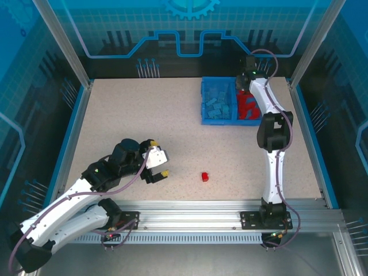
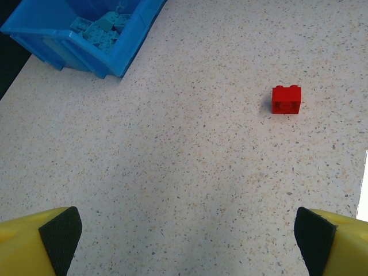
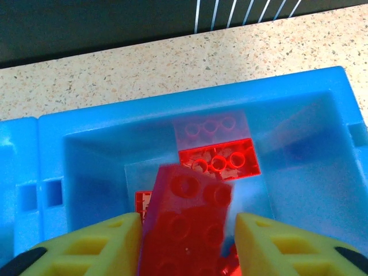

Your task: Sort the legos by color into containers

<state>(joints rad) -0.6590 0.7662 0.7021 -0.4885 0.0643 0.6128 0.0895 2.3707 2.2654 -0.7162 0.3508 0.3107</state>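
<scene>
Speckled bench, bin toward the far right corner: red brick drop, one more to fetch.
Right claw hangs over the red compartment, part open, a red brick between its fingers; gripped or loose, cannot tell. Best to open fully before lifting. Left claw gapes wide, empty. Loose red brick lies mid-bench by the near edge, so centre over it first.

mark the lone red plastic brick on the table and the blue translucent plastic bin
lone red plastic brick (image 2: 286, 100): left wrist view, middle of its side face
blue translucent plastic bin (image 2: 135, 40): left wrist view, outer side wall
</scene>
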